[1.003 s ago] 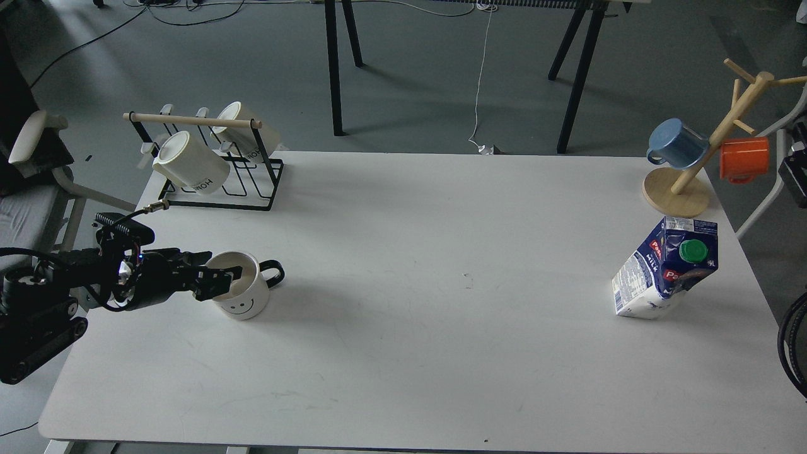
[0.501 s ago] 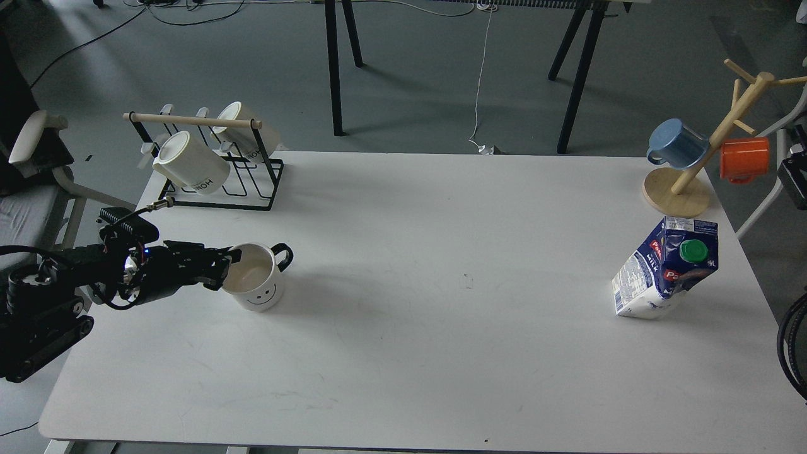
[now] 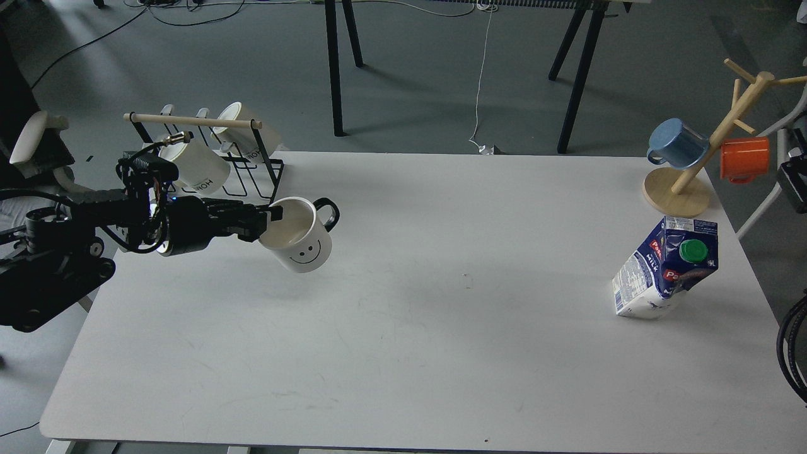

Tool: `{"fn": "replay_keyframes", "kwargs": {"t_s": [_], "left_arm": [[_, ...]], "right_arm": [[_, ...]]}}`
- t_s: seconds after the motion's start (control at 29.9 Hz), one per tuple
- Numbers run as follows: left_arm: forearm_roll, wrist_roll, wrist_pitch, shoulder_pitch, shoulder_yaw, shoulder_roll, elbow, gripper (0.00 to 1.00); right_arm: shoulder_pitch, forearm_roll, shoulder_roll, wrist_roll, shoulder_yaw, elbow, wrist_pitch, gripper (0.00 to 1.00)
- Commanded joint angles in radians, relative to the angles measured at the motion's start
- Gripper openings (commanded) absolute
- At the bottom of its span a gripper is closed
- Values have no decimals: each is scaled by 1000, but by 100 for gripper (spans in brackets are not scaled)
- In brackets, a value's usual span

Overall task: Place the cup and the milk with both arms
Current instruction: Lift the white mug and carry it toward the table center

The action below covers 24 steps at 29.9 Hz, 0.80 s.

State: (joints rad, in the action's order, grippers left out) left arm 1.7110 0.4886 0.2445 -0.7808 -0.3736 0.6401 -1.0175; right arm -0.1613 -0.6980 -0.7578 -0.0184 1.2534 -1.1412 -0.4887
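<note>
White surface [image 3: 403, 328] holds milk [image 3: 665, 268] (far right); left jaws [image 3: 268, 221] clamp cup [image 3: 296, 243], near rack [image 3: 208, 161]; grey floor [image 3: 429, 94] behind.

The big white table [image 3: 403, 315] held only a few things. At the back left corner stood a black wire rack [image 3: 243, 180] with a wooden bar on top and white mugs inside. At the back right corner stood a wooden mug tree [image 3: 678, 192] on its round base. A blue and white milk carton [image 3: 662, 268] with a green cap stood near the right edge, just in front of the tree.
</note>
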Motion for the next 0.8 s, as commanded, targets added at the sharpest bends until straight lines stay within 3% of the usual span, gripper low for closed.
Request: {"fn": "replay_keyframes", "kwargs": {"t_s": [0.0, 0.23, 0.64, 0.77], "left_arm": [[9, 0, 6, -34, 13, -178, 95, 0], [13, 0, 1, -32, 15, -368, 295, 1], [64, 0, -11, 1, 64, -430, 301, 3], [65, 0, -34, 24, 64, -435, 303, 8]], "right_arm": [[-10, -2, -6, 0, 11, 23, 0, 98], [-14, -2, -15, 0, 15, 41, 0, 98], [-14, -2, -14, 0, 9, 41, 0, 98], [-14, 0, -14, 0, 9, 41, 0, 98]]}}
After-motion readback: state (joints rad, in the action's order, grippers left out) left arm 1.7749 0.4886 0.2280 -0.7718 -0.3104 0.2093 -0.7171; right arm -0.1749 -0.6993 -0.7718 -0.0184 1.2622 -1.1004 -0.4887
